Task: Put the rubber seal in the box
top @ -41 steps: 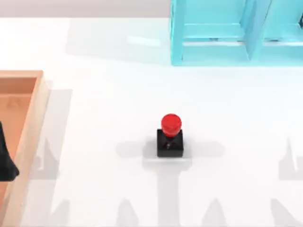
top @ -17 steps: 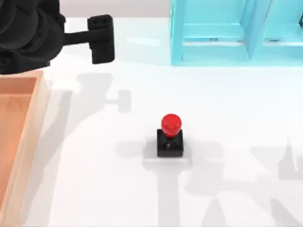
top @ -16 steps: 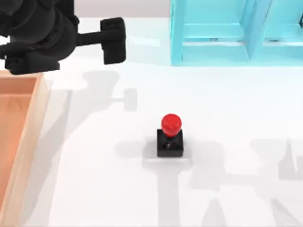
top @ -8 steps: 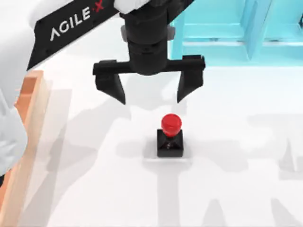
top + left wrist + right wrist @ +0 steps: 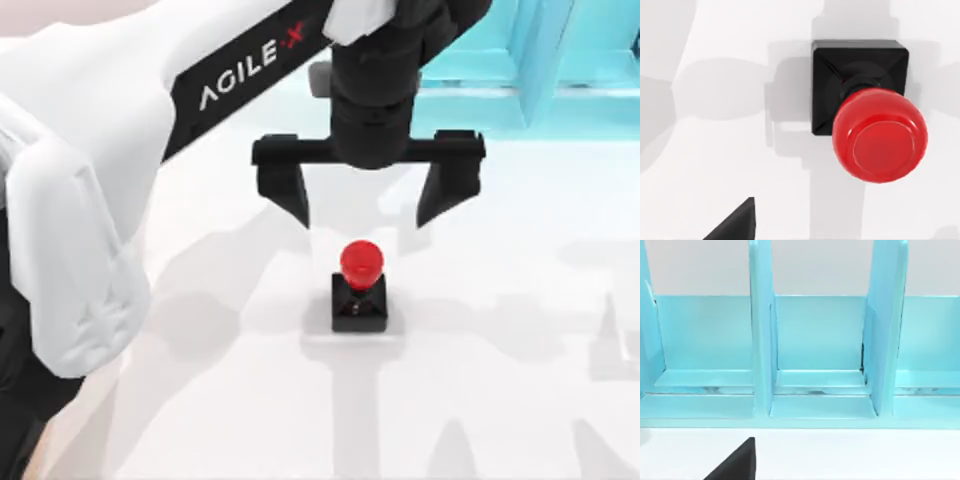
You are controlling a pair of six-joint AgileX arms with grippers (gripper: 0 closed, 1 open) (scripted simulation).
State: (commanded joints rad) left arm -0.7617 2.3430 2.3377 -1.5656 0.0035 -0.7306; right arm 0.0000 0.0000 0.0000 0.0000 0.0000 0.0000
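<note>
Glossy red-knobbed, black square-based rubber seal (image 5: 359, 288) on smooth white table (image 5: 500, 400), left gripper (image 5: 368, 205) spread wide above.

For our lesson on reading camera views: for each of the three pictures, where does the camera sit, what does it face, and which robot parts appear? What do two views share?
Top view: above the table, looking down; left gripper open over the red-knobbed, black-based rubber seal.
Left wrist view: on the left arm, facing down at the seal; one fingertip.
Right wrist view: on the right arm, facing the turquoise shelf unit; one fingertip.
Shared: top and left wrist views show the seal.
</note>
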